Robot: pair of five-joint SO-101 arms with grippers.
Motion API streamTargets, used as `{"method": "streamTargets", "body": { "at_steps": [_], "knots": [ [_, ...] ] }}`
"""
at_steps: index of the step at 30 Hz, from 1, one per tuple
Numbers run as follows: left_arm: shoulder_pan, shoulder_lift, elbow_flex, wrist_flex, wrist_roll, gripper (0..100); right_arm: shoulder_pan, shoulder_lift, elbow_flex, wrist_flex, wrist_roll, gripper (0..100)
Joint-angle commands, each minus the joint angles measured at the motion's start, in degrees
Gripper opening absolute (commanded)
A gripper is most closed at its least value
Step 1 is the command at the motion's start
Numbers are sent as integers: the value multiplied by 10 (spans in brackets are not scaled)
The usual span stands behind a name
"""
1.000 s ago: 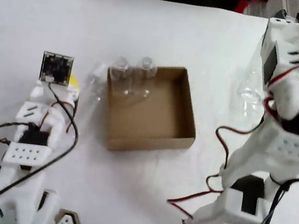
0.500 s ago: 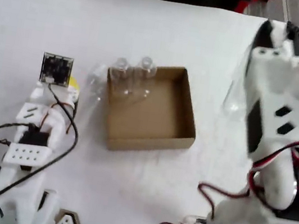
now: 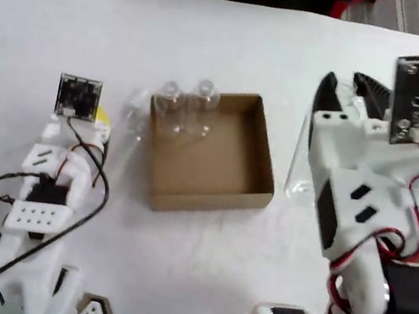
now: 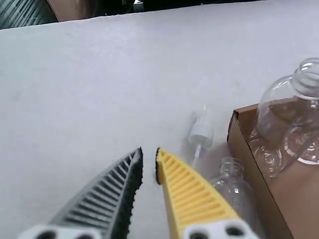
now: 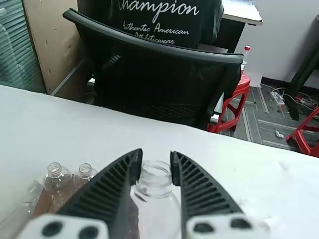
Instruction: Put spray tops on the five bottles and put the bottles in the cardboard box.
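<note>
The right gripper (image 5: 155,158), clamped on the neck of the held bottle (image 5: 155,191), has swung to 3 o'clock of the cardboard box (image 3: 259,173). The bottle is uncapped, so boxing looks premature. The left gripper (image 4: 148,158), nearly closed and empty, sits at 9 o'clock. Beyond it are a spray top (image 4: 200,132) and a lying bottle (image 4: 234,189). Two standing bottles (image 3: 180,113) occupy the box's 11 o'clock corner.

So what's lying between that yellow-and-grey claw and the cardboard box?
The left wrist view shows a white spray top and an uncapped clear bottle between the left gripper and the cardboard box.
</note>
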State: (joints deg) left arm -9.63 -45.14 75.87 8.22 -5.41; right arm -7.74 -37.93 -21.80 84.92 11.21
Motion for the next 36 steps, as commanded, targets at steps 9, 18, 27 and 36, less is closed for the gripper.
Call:
{"method": "streamTargets", "body": {
  "at_steps": [9,18,27,36],
  "knots": [
    [-6,-21,-3,-19,-8,50,-8,-148,297,-227,-4,15],
    [-3,-21,-4,-19,-7,50,-22,-237,498,-378,-3,15],
    [-3,-21,-4,-19,-6,50,-107,-261,674,-538,-4,15],
    [-6,-22,-4,-19,-8,50,-129,-254,869,-848,-3,18]
  ]
}}
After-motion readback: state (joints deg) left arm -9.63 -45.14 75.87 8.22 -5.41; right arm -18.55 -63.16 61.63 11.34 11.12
